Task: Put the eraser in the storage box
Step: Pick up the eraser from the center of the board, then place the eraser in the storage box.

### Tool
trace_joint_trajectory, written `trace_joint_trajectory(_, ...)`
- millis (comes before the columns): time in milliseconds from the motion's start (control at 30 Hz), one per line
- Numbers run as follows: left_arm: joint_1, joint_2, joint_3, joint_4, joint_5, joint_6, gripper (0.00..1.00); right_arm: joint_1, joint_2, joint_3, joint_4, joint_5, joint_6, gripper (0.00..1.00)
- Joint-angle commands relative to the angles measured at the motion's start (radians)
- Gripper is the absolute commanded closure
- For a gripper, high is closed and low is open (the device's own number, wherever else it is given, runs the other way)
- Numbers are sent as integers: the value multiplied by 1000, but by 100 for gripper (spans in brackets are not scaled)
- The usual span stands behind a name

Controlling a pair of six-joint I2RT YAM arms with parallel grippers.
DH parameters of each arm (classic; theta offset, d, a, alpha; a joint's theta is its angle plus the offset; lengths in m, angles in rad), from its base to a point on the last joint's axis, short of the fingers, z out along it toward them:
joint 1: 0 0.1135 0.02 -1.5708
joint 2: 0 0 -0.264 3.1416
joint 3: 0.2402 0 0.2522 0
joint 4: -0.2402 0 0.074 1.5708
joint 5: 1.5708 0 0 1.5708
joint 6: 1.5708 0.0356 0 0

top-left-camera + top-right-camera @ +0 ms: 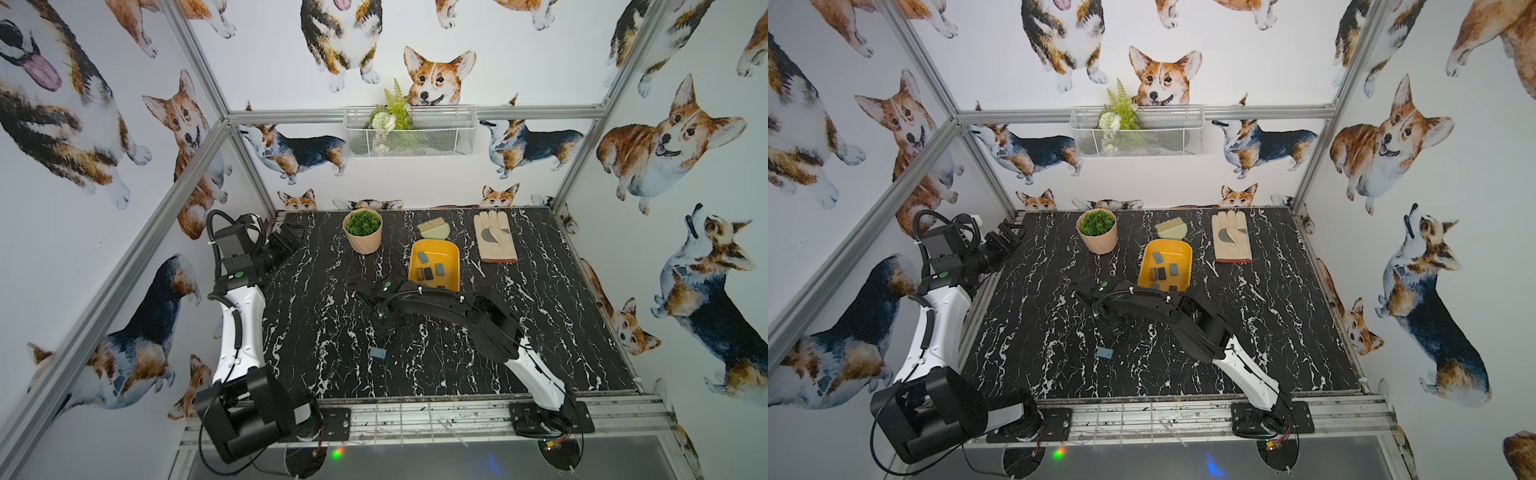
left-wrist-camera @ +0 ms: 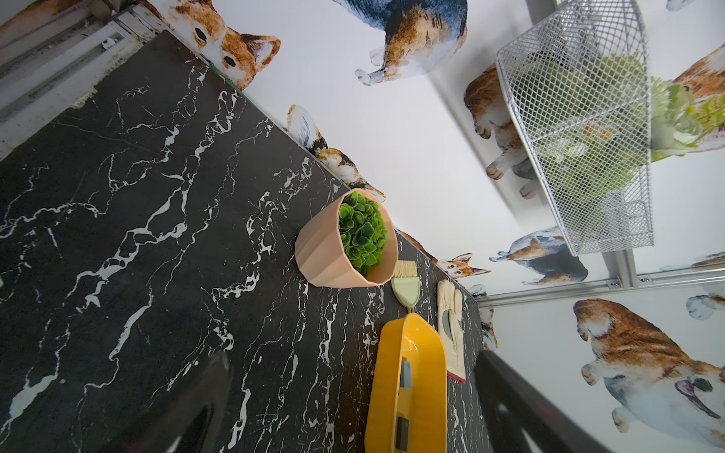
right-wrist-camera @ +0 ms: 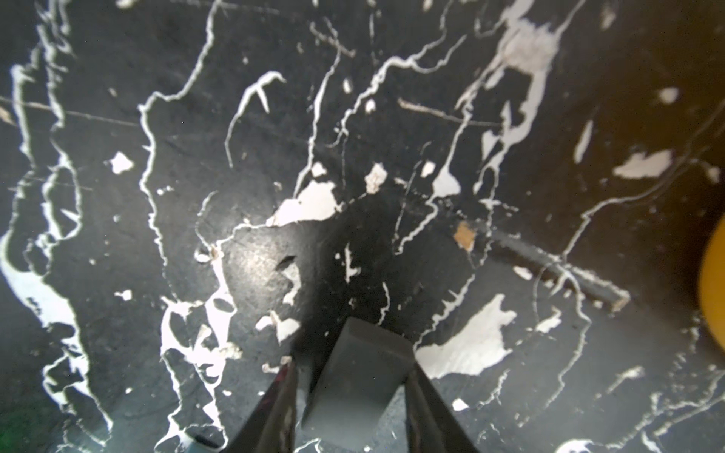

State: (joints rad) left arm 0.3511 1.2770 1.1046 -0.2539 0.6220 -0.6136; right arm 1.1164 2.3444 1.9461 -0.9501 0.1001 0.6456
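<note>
Hanging low over the middle of the black marble-patterned tabletop (image 1: 540,332), the right claw (image 3: 351,366) is closing on a dark grey block eraser (image 3: 357,376). The wrist view shows the block standing between the two fingers, though I can't tell whether it is clear of the surface. The shallow mustard-yellow plastic storage box (image 1: 446,253) lies just to the far right of that claw. Its long axis runs near to far, and its near end is tucked under the arm's wrist. A few small dark blocks lie in it. I'd judge the carry short: away and a little rightwards, over the near rim. A second, blue-grey eraser (image 1: 379,353) lies loose on the tabletop just on the near side of the claw. The left claw (image 1: 1012,231), jaws wide apart, sits at the far-left corner, well apart from the box, so the right arm is plainly nearer.
</note>
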Motion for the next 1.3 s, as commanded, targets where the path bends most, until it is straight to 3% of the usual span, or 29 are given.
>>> trace_joint_trajectory(0,5,2,0,38,13,-2,0,-1,10,-5,-27,-17,8,63)
trace_joint_trajectory(167,7,4,-1,39,13,-3,0,-3,-5,-25,-8,-20,8,76)
trace_joint_trajectory(533,8,13,1,48,23,-16,0,-46,-188,46,-39,85,-85,78)
trace_joint_trajectory(767,9,35,7,53,31,-29,0,-186,-246,73,-49,62,-133,77)
trace_joint_trajectory(1267,-25,120,96,36,-2,-34,0,-473,-145,77,23,-21,-215,77)
